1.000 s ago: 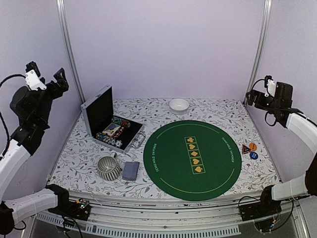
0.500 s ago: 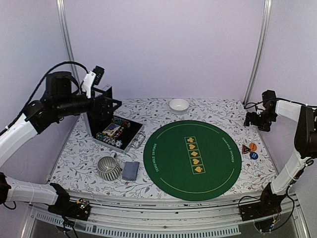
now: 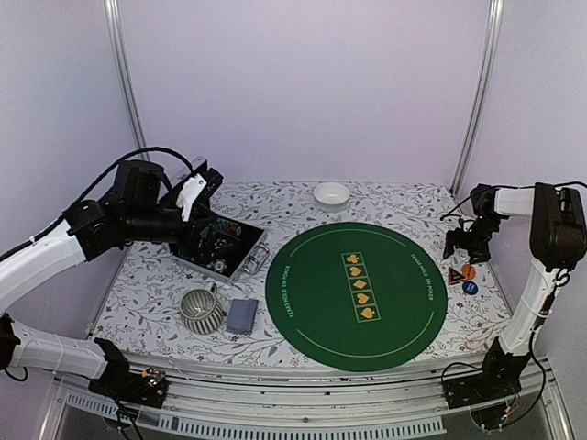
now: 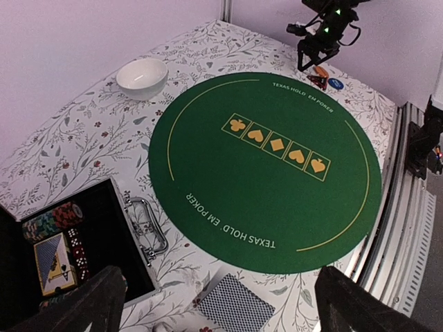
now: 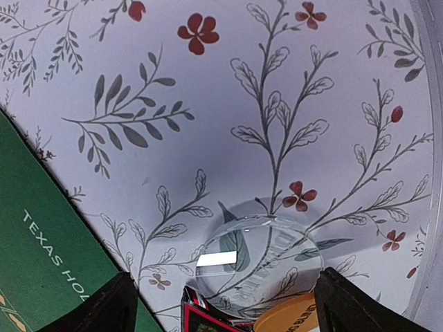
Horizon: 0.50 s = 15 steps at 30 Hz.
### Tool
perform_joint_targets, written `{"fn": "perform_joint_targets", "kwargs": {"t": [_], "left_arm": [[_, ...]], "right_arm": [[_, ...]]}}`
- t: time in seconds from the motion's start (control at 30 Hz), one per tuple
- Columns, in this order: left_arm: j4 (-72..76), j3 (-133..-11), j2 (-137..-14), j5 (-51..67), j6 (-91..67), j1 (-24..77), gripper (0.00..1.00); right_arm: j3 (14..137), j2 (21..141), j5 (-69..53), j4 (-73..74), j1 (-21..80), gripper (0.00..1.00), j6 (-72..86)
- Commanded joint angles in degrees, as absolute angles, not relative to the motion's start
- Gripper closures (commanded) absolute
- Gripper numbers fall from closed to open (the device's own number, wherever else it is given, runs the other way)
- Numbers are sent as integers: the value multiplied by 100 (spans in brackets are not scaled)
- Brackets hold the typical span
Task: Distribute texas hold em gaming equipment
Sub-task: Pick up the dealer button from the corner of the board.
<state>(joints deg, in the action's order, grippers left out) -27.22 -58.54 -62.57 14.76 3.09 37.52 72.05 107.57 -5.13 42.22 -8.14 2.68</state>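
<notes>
Texas hold em gaming equipment: we found it in three places: inside the open case, as a deck beside the mat, and as small buttons near the right edge.
Left gripper (image 4: 220, 280): it hung above the case, fingers wide apart, and held nothing.
Case (image 3: 220, 246): lid up; chip stacks (image 4: 52, 220) and loose cards (image 4: 52, 257) lay inside.
Mug (image 3: 202, 310): it sat in front of the case.
Deck (image 3: 242, 315): grey-blue back up, between mug and mat.
Mat (image 3: 312, 302): green, round, nothing lying on it.
Bowl (image 3: 331, 193): white, behind the mat.
Right gripper (image 3: 465, 249): jaws spread, empty, low over the buttons.
Clear chip (image 5: 257, 259): it lay below and between that gripper's fingers.
Orange button (image 3: 469, 271), red marker (image 3: 455, 275), blue button (image 3: 470, 288): clustered just right of the mat.
</notes>
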Motion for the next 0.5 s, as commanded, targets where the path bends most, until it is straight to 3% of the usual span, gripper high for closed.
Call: {"fn": "perform_joint_targets", "kwargs": {"t": [0.0, 0.23, 0.47], "left_arm": [[-2521, -5627, -6176, 1398, 454, 3806, 2], [-2277, -5348, -6074, 1354, 530, 3802, 2], [-2205, -5268, -5965, 1336, 588, 3805, 2]], "right_arm": [[7362, 10956, -203, 4414, -779, 11, 209], [7538, 11297, -182, 4524, -780, 20, 176], [7651, 11376, 345, 4859, -780, 21, 207]]}}
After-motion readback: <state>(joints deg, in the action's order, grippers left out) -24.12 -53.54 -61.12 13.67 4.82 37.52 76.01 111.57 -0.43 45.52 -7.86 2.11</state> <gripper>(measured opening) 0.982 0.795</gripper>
